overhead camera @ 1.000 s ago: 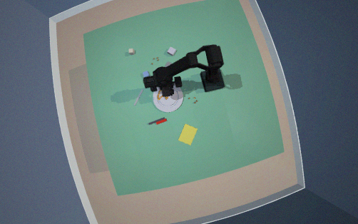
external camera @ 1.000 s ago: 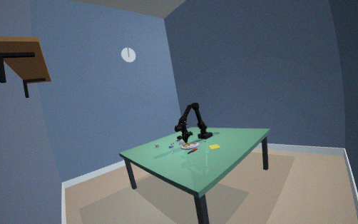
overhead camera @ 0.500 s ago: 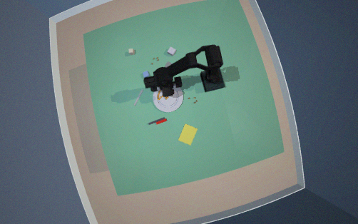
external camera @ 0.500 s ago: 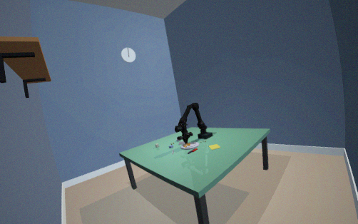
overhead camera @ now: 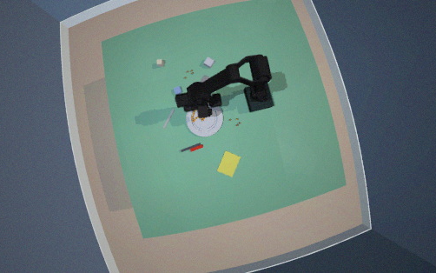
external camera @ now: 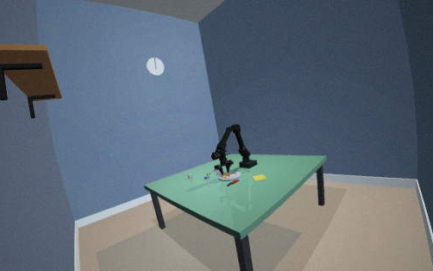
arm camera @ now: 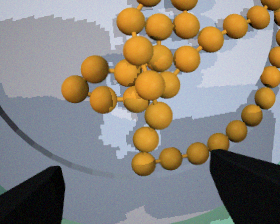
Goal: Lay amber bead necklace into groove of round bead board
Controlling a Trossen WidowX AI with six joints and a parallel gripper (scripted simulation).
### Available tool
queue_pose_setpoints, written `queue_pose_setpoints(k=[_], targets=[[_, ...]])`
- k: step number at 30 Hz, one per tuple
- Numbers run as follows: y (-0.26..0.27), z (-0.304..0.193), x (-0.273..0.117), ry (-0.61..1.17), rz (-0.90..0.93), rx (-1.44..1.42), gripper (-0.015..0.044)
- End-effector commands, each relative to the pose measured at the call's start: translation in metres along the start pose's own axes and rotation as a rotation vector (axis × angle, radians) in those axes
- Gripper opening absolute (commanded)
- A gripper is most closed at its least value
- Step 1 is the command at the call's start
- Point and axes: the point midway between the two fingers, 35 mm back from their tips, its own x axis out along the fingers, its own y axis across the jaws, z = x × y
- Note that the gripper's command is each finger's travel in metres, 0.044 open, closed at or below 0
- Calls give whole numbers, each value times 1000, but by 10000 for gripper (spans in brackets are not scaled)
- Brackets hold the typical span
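Note:
The round white bead board [overhead camera: 204, 131] [external camera: 235, 174] lies under my gripper [overhead camera: 203, 114] [external camera: 225, 173] [arm camera: 137, 162]. The gripper is open, its fingertips wide apart just above the board's edge area. The amber bead necklace [overhead camera: 194, 116] [arm camera: 158, 115] lies on the board. In the wrist view several strands cross in a heap, with a small loop to the left, and a run of beads curves along the right. Its lowest beads are between the fingertips, ungripped; the right fingertip overlaps the strand in view. A dark curved line marks the board's left. Whether beads sit in the groove, I cannot tell.
Around the board lie a red and dark tool [overhead camera: 196, 148] [external camera: 233, 183], a thin grey rod [overhead camera: 169, 118], a blue block [overhead camera: 177, 89] and a yellow square [overhead camera: 228, 163] [external camera: 259, 177]. A pale cube [overhead camera: 208, 62], a beige cube [overhead camera: 160, 63] and small brown bits lie farther off.

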Motion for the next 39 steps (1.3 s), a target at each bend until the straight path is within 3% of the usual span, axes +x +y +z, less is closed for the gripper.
queue_pose_setpoints(k=[1,3,30,39], targets=[[1,0,-4,2,6,-4,394],[1,0,-2,0,6,-1,440],[1,0,-6,2,9,-6,440],[-36,35,-26,2,6,616,204]])
